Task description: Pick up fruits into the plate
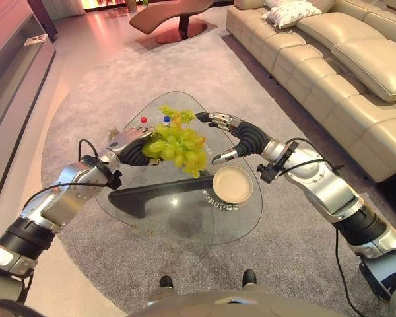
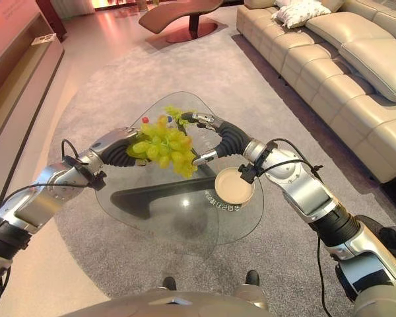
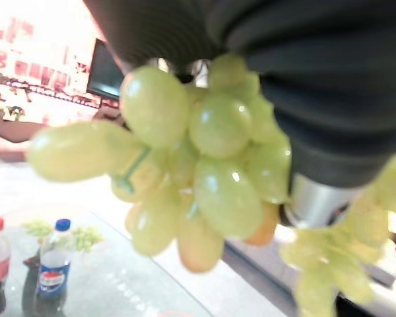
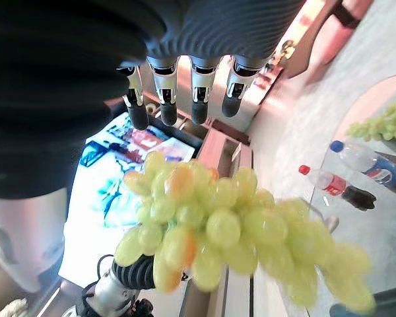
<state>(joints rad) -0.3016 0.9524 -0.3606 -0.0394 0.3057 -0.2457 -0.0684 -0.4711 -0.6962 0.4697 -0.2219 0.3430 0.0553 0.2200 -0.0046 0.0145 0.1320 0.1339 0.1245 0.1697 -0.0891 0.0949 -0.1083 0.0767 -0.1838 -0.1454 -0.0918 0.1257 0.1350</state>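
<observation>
Grapes (image 1: 177, 146) above glass table (image 1: 185, 218) (grey carpet (image 1: 86, 86), beige sofa (image 1: 356, 59)).

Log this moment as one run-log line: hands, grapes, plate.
left hand: shut on grape bunch, lifted over glass table | right hand: open beside bunch | plate: empty

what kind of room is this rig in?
Looks like a living room or lounge: a long cream sofa with a cushion, a grey carpet and a low glass coffee table, over which the left hand holds grapes.
</observation>
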